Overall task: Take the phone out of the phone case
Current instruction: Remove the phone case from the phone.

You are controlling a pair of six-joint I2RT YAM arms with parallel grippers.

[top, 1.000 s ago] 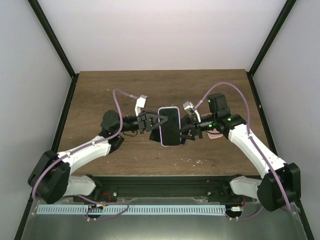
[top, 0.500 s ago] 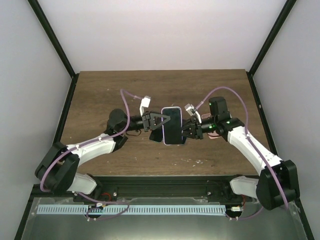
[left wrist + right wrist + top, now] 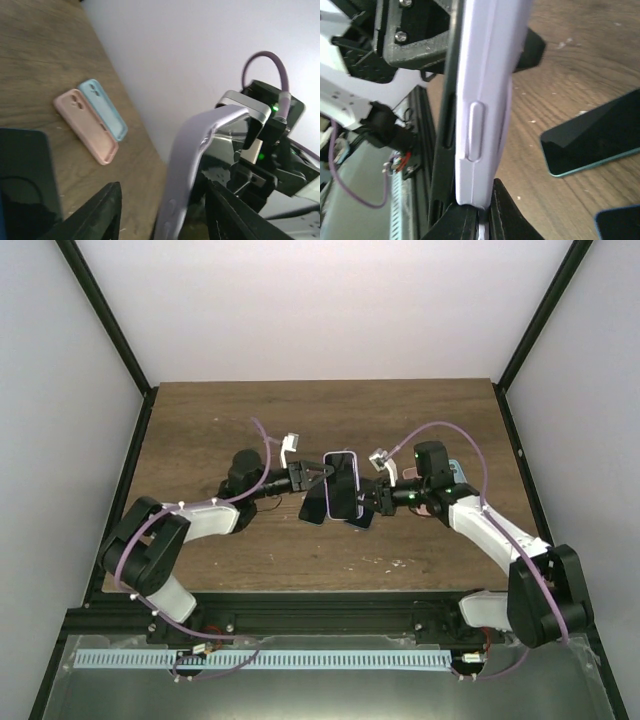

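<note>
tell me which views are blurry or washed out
top external: even light, sharp, soft shadows on the table. left wrist: lavender case near the lens is soft, white wall evenly light grey, pink case crisper. right wrist: that case runs down the middle of the frame, soft, table sharper.

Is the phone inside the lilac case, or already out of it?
Inside. Seen from above, the phone shows its dark screen framed by the rim of the lilac case.
</note>
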